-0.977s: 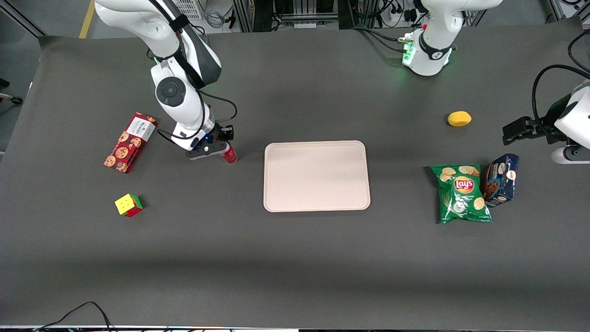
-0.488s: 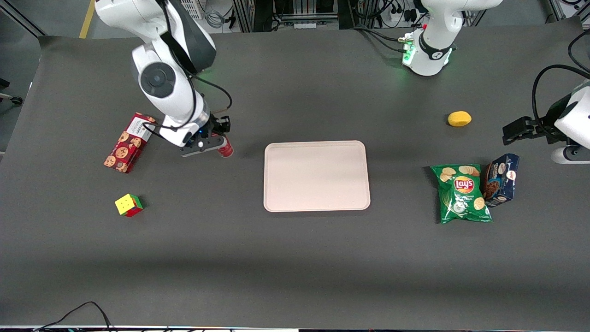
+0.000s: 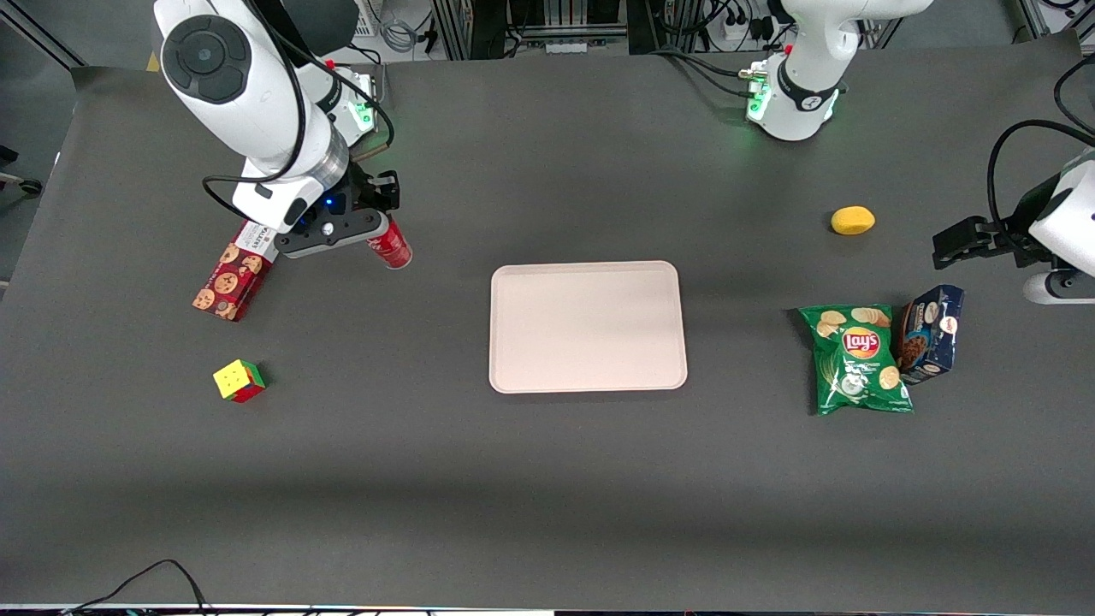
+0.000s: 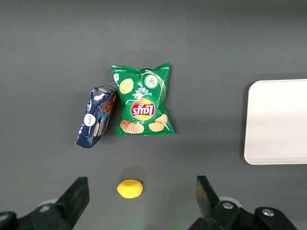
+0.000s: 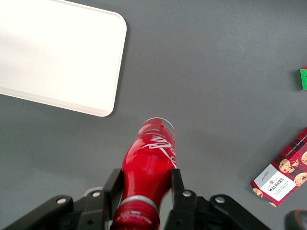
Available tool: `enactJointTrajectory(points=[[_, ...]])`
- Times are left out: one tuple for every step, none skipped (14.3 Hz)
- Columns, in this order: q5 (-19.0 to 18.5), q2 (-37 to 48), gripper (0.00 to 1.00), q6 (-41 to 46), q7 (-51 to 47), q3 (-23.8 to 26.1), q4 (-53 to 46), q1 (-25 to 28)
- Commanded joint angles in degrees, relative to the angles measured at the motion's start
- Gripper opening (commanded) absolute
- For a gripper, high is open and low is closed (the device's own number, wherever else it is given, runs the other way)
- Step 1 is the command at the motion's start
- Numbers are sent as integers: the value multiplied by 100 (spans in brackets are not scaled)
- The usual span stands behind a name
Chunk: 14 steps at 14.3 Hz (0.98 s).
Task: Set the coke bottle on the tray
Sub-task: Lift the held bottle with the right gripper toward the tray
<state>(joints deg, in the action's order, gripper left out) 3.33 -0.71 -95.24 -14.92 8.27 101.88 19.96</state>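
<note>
The gripper (image 3: 376, 224) is hanging above the table (image 3: 547, 479) toward the working arm's end, and its jaws are pinching the coke bottle (image 3: 390, 244) just below the cap. In the right wrist view the two black fingers (image 5: 113, 188) are pressing on either side of the bottle's narrow neck, with the red cap (image 5: 135, 218) sitting between them and the body (image 5: 149, 163) pointing away from the camera.

The bottle is showing all red and glossy, white script lettering curling across its shoulder, a pale silvery ring under the cap, and its flat base facing the dark table below. It is hanging clear of the table surface, tilted in the front view with the base toward roughly five o'clock from the gripper.

The tray (image 3: 588, 327) is lying flat in the middle of the table, pale pinkish-beige with rounded corners and a low rim, at about four o'clock from the bottle in the front view and apart from it. The wrist camera is catching two rounded corners of the tray (image 5: 57, 52).

The red cookie box (image 3: 240, 265) is lying near the gripper, at about eight o'clock from it, with a coloured cube (image 3: 239, 380) nearer the front camera.
</note>
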Motion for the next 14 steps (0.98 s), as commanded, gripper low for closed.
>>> enactJointTrajectory(points=[[54,-245,0,103,-265,69,-457,60],[158,-342,0,76,-501,87,-580,87],[220,-473,0,76,-816,96,-773,235],[221,-614,0,76,-1115,104,-975,375],[221,-780,0,67,-1371,157,-1142,464],[195,-939,0,24,-1634,288,-1309,500],[169,-1114,0,-159,-2002,454,-1398,526],[125,-1247,0,-440,-2337,595,-1399,596],[29,-1404,0,-686,-2418,640,-1399,623],[-77,-1606,0,-897,-2375,675,-1399,623],[-174,-1800,0,-1117,-2349,711,-1399,623],[-270,-2010,0,-1346,-2366,746,-1381,632],[-410,-2247,0,-1478,-2375,798,-1390,684],[-586,-2424,0,-1575,-2358,799,-1381,693]])
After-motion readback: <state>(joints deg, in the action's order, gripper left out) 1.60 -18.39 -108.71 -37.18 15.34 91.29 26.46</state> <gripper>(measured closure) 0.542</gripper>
